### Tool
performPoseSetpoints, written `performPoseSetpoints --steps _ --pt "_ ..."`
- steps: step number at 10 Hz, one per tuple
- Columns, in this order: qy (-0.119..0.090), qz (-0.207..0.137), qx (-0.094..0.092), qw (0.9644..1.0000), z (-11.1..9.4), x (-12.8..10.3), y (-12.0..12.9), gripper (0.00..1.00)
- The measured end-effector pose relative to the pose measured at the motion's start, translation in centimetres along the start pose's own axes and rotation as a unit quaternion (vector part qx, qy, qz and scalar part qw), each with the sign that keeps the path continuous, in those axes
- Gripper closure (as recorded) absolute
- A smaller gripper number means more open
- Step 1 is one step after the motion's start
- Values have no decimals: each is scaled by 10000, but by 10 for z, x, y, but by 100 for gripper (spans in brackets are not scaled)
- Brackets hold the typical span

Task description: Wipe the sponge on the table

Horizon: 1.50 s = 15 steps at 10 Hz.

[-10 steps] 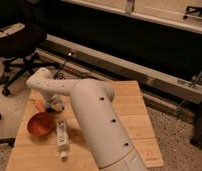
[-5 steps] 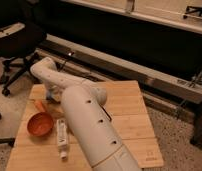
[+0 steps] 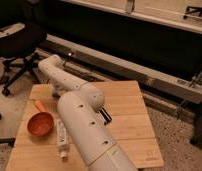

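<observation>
The table [image 3: 129,125] is a light wooden top of planks with visible seams. My white arm rises from the bottom of the camera view, bends at an elbow over the far left corner and drops toward the tabletop. The gripper [image 3: 56,93] sits low there, just above or on the wood, mostly hidden behind the arm. The sponge is hidden from view.
An orange bowl [image 3: 40,123] lies at the left of the table with an orange-handled scoop [image 3: 39,105] behind it. A white tube [image 3: 62,138] lies beside the bowl. A dark object [image 3: 105,116] pokes out to the right of the arm. A black office chair [image 3: 19,42] stands off the far left.
The arm's elbow and wrist have moved away from the bowl toward the table's far left edge, and the big arm link has shifted with them.
</observation>
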Motion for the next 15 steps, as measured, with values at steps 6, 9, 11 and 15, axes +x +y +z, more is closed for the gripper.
performPoseSetpoints --steps 6,9,11,15 --pt "-9 575 173 9982 12 -61 22 100" --pt "-15 571 179 9982 12 -59 21 100" --pt "-14 570 179 9982 12 -59 21 100" --pt "139 1158 305 9927 18 -127 27 100"
